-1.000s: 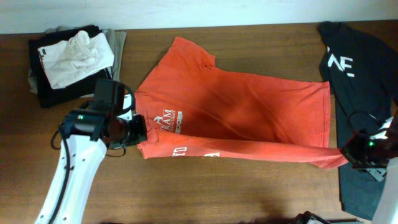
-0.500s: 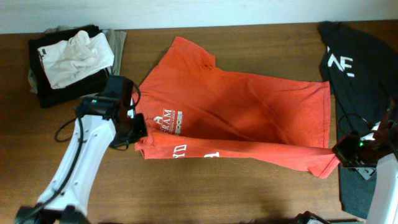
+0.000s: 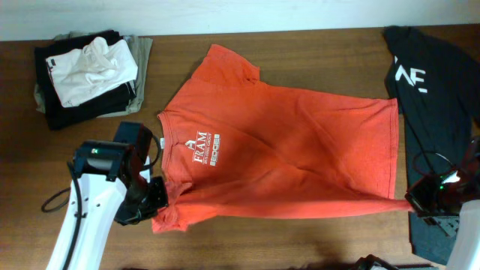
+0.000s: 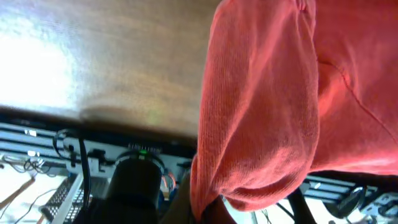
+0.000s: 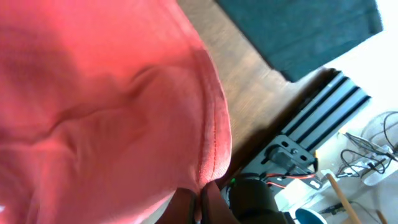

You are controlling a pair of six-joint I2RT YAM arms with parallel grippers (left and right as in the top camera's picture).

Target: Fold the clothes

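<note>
The red-orange T-shirt with white lettering lies spread across the table's middle, collar to the left. My left gripper is shut on its near left sleeve, whose cloth hangs over the jaws in the left wrist view. My right gripper is shut on the shirt's near right hem corner; the right wrist view shows the hem pinched between the fingers. The black T-shirt with white letters lies at the far right and shows dark in the right wrist view.
A stack of folded clothes, black, white and khaki, sits at the table's back left. The brown wooden table runs along the front. The left arm's cable trails on the table.
Both grippers pulled the shirt's near edge toward the front. The folded-over strip with lettering has opened out and the shirt lies flatter. The left gripper moved down and left.
</note>
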